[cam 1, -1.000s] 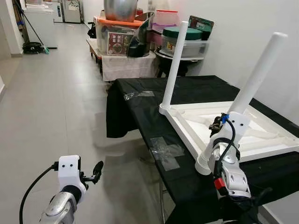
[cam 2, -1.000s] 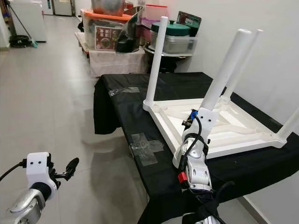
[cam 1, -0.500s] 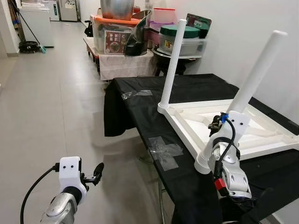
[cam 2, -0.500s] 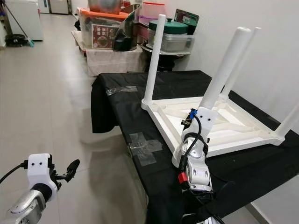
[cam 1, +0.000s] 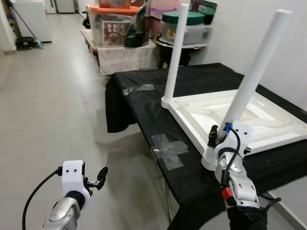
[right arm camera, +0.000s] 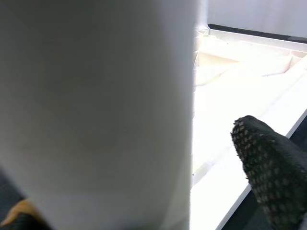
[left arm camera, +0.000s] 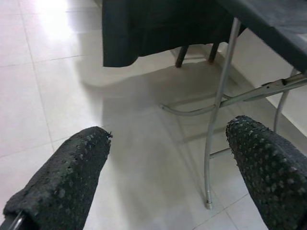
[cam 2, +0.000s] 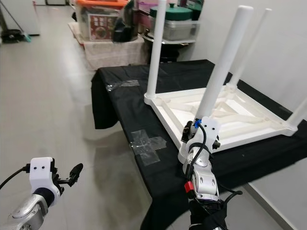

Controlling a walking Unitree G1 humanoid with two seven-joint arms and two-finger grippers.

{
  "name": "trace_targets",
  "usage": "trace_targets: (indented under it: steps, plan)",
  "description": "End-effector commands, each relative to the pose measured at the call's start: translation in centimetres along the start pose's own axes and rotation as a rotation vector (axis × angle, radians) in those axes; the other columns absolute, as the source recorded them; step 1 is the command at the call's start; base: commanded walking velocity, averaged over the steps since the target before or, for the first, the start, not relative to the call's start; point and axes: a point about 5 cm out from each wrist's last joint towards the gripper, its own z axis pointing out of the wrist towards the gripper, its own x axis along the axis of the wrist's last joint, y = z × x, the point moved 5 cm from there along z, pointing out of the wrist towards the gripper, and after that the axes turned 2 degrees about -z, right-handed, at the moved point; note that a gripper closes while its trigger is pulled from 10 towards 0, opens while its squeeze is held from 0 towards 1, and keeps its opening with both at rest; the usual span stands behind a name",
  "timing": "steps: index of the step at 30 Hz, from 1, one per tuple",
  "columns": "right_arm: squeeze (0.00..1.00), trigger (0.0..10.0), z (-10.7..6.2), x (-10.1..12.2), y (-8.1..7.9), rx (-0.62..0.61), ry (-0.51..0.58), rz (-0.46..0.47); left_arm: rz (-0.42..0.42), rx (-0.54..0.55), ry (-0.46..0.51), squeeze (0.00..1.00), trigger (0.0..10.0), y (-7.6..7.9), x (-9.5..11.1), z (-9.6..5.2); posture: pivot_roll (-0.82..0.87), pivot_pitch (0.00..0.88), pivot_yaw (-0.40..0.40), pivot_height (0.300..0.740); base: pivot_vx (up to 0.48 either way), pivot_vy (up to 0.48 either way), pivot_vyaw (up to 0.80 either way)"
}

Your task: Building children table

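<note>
A white children's table (cam 1: pixel 268 120) lies upside down on a black-draped table (cam 1: pixel 153 105), its legs pointing up. My right gripper (cam 1: pixel 218 139) is at the foot of the nearest leg (cam 1: pixel 256 67), close to the draped table's front edge. In the right wrist view that leg (right arm camera: pixel 96 105) stands between the two fingers, with a small gap to the one black finger (right arm camera: pixel 273 182) in sight, so the gripper is open around it. A second leg (cam 1: pixel 175 52) rises at the far left corner. My left gripper (cam 1: pixel 100 173) hangs open over the floor, its fingers (left arm camera: pixel 72 172) wide apart.
Patches of clear tape (cam 1: pixel 168 146) stick to the black cloth near its left edge. Boxes, bins and pots (cam 1: pixel 115 28) are stacked behind the table. Open tiled floor (cam 1: pixel 48 96) stretches to the left. The draped table's metal folding legs (left arm camera: pixel 216 120) stand near my left gripper.
The camera has shifted forward and down a little. My right gripper stays at the base of the nearest leg. The left arm hangs as before.
</note>
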Motion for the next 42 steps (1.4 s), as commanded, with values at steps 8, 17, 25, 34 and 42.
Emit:
trace_targets:
  steps: [8, 17, 25, 34, 42]
  plan:
    - [1.0, 10.0, -0.4, 2.8, 0.9, 0.019, 0.081, 0.032, 0.012, -0.008, -0.016, 0.0, 10.0, 0.1, -0.3, 0.0, 0.06, 0.0, -0.071, 0.74, 0.0, 0.0, 0.0]
    - [1.0, 10.0, -0.9, 4.2, -0.2, 0.084, 0.117, 0.043, 0.013, -0.013, -0.02, 0.0, 10.0, 0.2, -0.4, 0.1, 0.05, 0.0, -0.068, 0.74, 0.0, 0.0, 0.0]
    - [1.0, 10.0, -1.4, 5.4, -0.9, 0.16, 0.137, 0.046, 0.016, -0.02, -0.02, 0.0, 10.0, 0.3, -0.4, 0.2, 0.05, 0.0, -0.064, 0.74, 0.0, 0.0, 0.0]
    - [1.0, 10.0, -1.1, 7.0, -0.2, 0.237, 0.181, -0.024, 0.014, -0.026, -0.026, 0.0, 10.0, 0.3, -0.6, 0.1, 0.04, 0.0, -0.058, 0.74, 0.0, 0.0, 0.0]
    - [1.0, 10.0, -0.6, 7.4, 0.0, 0.29, 0.177, -0.078, 0.015, -0.031, -0.03, 0.0, 10.0, 0.4, -0.8, 0.2, 0.04, 0.0, -0.059, 0.74, 0.0, 0.0, 0.0]
